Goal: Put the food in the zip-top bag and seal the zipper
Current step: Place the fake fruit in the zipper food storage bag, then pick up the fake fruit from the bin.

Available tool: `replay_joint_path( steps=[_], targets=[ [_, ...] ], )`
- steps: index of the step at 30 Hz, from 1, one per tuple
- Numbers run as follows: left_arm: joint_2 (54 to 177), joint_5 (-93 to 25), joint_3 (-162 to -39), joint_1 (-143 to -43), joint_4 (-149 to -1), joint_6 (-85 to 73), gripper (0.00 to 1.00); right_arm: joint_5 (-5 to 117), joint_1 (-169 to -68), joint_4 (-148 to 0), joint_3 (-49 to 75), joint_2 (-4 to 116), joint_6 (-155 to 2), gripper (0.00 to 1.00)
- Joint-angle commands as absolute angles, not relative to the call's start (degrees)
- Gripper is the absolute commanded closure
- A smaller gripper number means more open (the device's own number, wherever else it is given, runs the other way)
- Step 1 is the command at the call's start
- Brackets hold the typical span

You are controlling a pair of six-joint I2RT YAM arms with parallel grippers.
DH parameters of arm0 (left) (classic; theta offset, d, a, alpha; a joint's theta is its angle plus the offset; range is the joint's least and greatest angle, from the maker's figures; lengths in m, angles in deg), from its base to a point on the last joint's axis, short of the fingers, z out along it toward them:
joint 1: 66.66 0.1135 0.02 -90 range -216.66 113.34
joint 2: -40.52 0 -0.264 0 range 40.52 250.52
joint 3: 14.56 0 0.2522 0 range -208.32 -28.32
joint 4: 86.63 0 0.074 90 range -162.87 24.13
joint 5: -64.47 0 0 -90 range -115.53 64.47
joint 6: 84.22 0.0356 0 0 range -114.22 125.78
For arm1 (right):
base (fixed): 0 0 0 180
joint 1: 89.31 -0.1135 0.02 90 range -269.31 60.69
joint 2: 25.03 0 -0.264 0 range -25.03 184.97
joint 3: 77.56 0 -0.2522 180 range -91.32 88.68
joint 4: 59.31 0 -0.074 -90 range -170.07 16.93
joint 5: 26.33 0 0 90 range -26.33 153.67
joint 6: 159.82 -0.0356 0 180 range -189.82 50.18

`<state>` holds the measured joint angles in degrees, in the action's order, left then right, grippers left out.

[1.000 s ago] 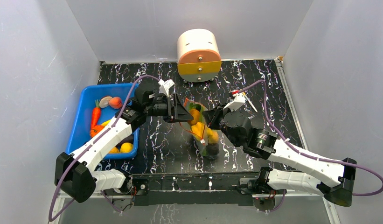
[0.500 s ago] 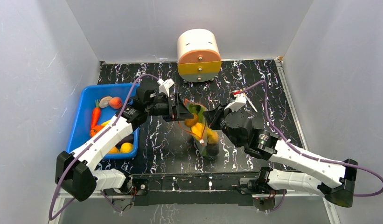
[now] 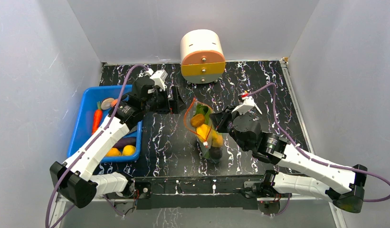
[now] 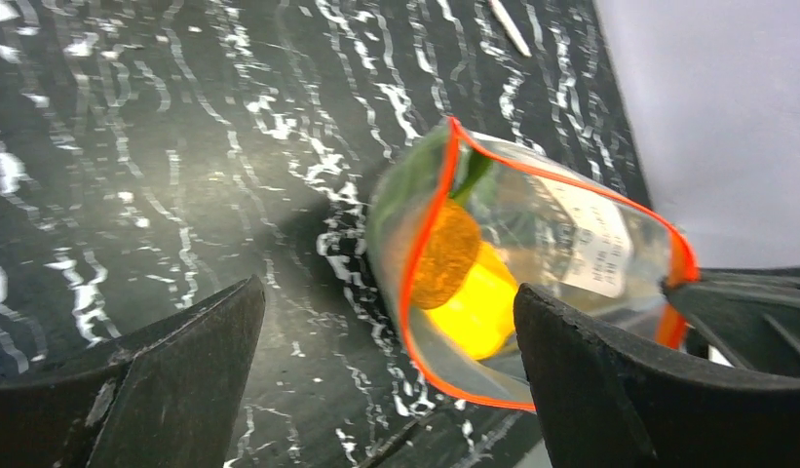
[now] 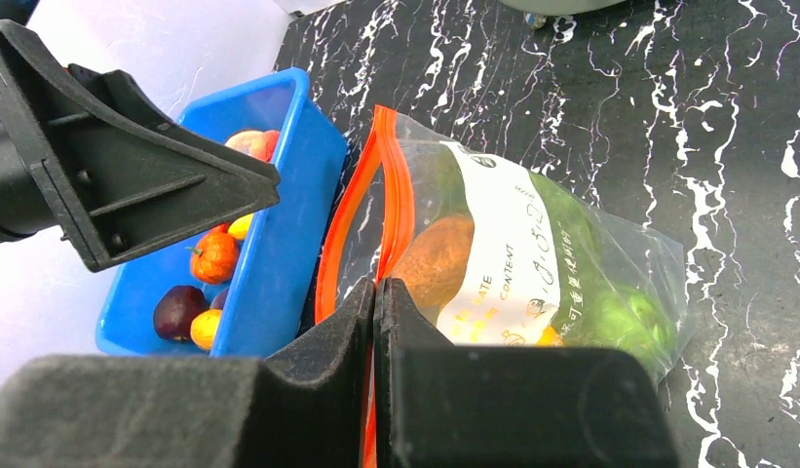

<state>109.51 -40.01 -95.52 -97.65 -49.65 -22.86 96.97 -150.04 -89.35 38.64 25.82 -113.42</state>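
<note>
The clear zip-top bag (image 3: 205,137) stands mid-table with its mouth open towards the left. It holds food: a brown lump (image 3: 197,120), yellow pieces (image 3: 202,132) and green items. My right gripper (image 3: 215,124) is shut on the red-orange zipper strip (image 5: 378,255) at the mouth's near end. In the right wrist view the bag (image 5: 571,263) shows its white label (image 5: 503,258). My left gripper (image 3: 177,99) is open and empty, apart from the mouth close on its left. In the left wrist view the gripper (image 4: 388,292) faces the open mouth, the brown lump (image 4: 444,253) and a yellow piece (image 4: 485,310).
A blue bin (image 3: 84,124) at the left holds a carrot (image 3: 97,118) and other toy food; it also shows in the right wrist view (image 5: 279,224). A cream and orange round drawer unit (image 3: 202,56) stands at the back. Grey walls close three sides.
My left gripper has pulled back a little from the bag's mouth, open and empty. The brown lump now lies inside the mouth. The right gripper keeps its grip.
</note>
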Motion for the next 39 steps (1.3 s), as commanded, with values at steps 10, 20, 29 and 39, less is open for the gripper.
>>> replay_joint_path(
  steps=[10, 20, 29, 39],
  targets=[
    [107.02, -10.95, -99.20, -92.23, -40.70, -15.72, 0.02, 98.71, -150.18, -86.98, 36.42, 23.56, -112.10, 1.00],
    [107.08, -12.19, -92.56, -73.63, -46.46, -15.27, 0.02, 97.19, -150.20, -86.29, 36.49, 24.52, -111.60, 1.00],
    [108.85, -15.68, -83.57, -57.00, -55.19, -18.09, 0.16, 96.40, -150.12, -86.88, 36.22, 24.70, -111.71, 1.00],
    [107.59, -8.61, -79.53, -46.57, -61.03, -19.83, 0.48, 93.81, -150.17, -87.97, 33.79, 24.89, -111.49, 1.00]
  ],
)
